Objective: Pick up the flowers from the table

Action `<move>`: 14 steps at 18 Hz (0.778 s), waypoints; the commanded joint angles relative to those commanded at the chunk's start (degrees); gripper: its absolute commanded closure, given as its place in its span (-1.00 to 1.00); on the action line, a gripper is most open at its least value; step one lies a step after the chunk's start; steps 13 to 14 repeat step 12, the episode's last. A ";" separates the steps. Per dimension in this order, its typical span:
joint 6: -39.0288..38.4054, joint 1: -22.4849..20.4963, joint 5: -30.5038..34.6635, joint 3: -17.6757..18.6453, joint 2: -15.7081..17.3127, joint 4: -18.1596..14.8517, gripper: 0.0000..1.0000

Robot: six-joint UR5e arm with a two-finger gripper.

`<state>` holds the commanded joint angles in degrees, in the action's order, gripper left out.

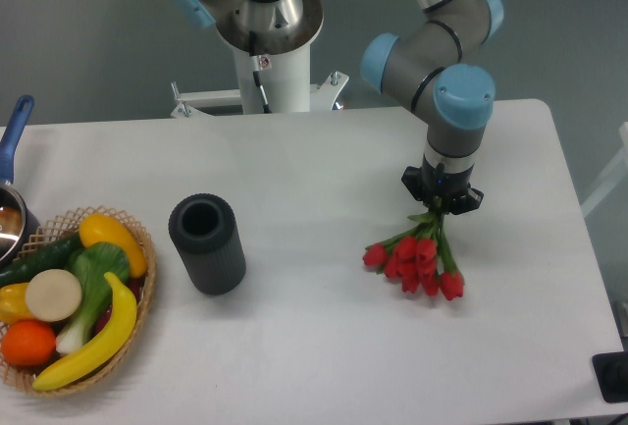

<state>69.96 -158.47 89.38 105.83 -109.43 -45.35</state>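
The flowers (417,260), a small bunch of red tulips with thin green stems, lie at the right of the white table (314,180). Their blooms point toward the front and their stems run back up under my gripper (441,211). The gripper points straight down over the stem end. Its fingers are hidden by the wrist and stems, so I cannot tell whether they are closed on the stems or whether the blooms rest on the table.
A dark ribbed cylinder (206,243) lies left of centre. A wicker basket (137,297) with a banana, an orange, a pepper and a leafy vegetable sits at the front left. A pot with a blue handle (12,140) is at the left edge. The arm's base (270,42) stands behind.
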 joint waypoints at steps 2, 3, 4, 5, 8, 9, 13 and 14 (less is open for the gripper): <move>0.00 -0.44 0.00 -1.06 0.70 -0.26 1.00; 0.00 -0.70 0.09 -2.28 0.71 -0.87 1.00; -0.17 -0.97 0.09 -3.34 0.88 -1.58 1.00; -0.17 -1.75 0.09 -4.56 1.06 -2.71 1.00; 0.00 -1.94 -0.09 -8.34 1.41 -8.50 1.00; 0.09 -1.93 -0.26 -9.57 1.76 -10.61 1.00; 0.35 -1.58 0.09 -12.83 1.67 -15.63 1.00; 0.35 -1.58 0.09 -12.83 1.67 -15.63 1.00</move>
